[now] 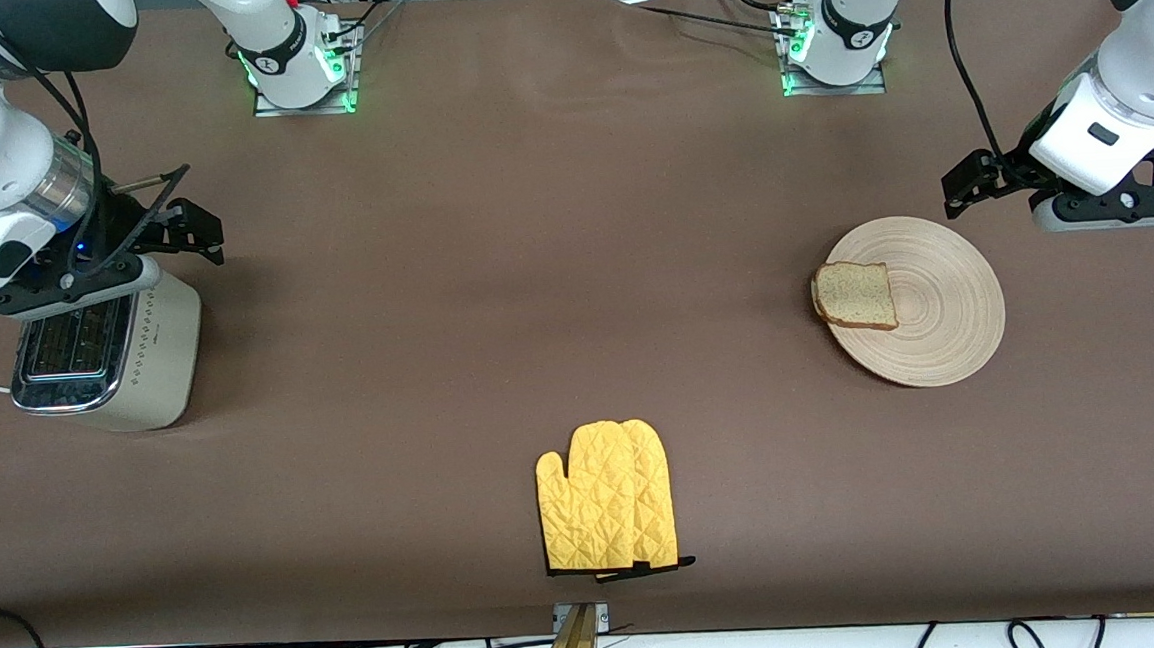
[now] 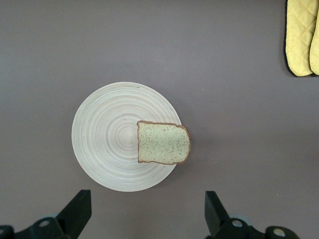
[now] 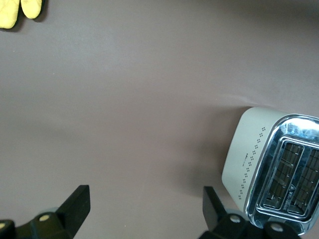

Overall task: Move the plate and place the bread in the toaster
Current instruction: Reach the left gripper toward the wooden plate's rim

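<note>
Bread [image 1: 856, 295] overhangs the plate [image 1: 937, 312] rim at nine o'clock, graspable; left tool [image 2: 147, 214] released overhead; right tool [image 3: 144, 214] released by the toaster [image 1: 108, 353].

item count, table surface:

- plate [image 1: 937, 317]: one, round, wooden.
- bread [image 1: 856, 296]: one slice, on the plate.
- toaster [image 1: 103, 358]: one, with two slots in its chrome top.
- oven mitts [image 1: 606, 511]: two, one partly over the other, yellow and quilted; the wrist views show two yellow lobes at their ends.
- arms: two, each with one two-finger gripper: left gripper [image 2: 147, 216], right gripper [image 3: 144, 214].
</note>
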### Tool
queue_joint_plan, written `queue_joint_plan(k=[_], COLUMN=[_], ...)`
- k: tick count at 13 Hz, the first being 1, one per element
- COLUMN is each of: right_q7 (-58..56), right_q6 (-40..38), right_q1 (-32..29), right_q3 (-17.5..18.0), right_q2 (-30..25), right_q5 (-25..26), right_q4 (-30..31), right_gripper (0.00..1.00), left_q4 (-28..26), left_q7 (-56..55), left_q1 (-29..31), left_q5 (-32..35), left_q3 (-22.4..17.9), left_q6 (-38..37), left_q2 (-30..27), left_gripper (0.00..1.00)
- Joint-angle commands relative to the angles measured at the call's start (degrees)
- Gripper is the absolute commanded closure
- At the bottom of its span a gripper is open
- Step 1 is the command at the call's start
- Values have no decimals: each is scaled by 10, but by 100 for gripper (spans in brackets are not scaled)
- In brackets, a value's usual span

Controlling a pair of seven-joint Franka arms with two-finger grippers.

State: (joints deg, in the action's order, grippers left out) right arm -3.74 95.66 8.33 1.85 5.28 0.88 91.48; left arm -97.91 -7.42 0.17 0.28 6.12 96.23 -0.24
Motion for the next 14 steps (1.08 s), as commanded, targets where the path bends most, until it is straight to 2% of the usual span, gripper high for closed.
queue_joint_plan(k=[1,10,11,13,14], right_q7=[8,53,53,54,55], right_q6=[13,12,12,7,7], right_q1=[-2,2,2,2,2], right_q3=[4,6,6,6,6], right_q2=[-1,0,-1,-1,-1], right_q5=[5,1,0,0,1], right_q4=[2,-2,-3,-3,-2], right_gripper=[0,0,0,0,0], left_q4=[15,14,15,23,26], left_q7=[2,3,4,27,51], left_q1=[4,14,37,128,161], left_q5=[2,-7,-18,-123,-142], left_q3=[5,4,5,5,5], left_q6=[-11,-14,-14,-12,-12], left_q2=[6,18,25,63,80], left_gripper=[0,0,0,0,0])
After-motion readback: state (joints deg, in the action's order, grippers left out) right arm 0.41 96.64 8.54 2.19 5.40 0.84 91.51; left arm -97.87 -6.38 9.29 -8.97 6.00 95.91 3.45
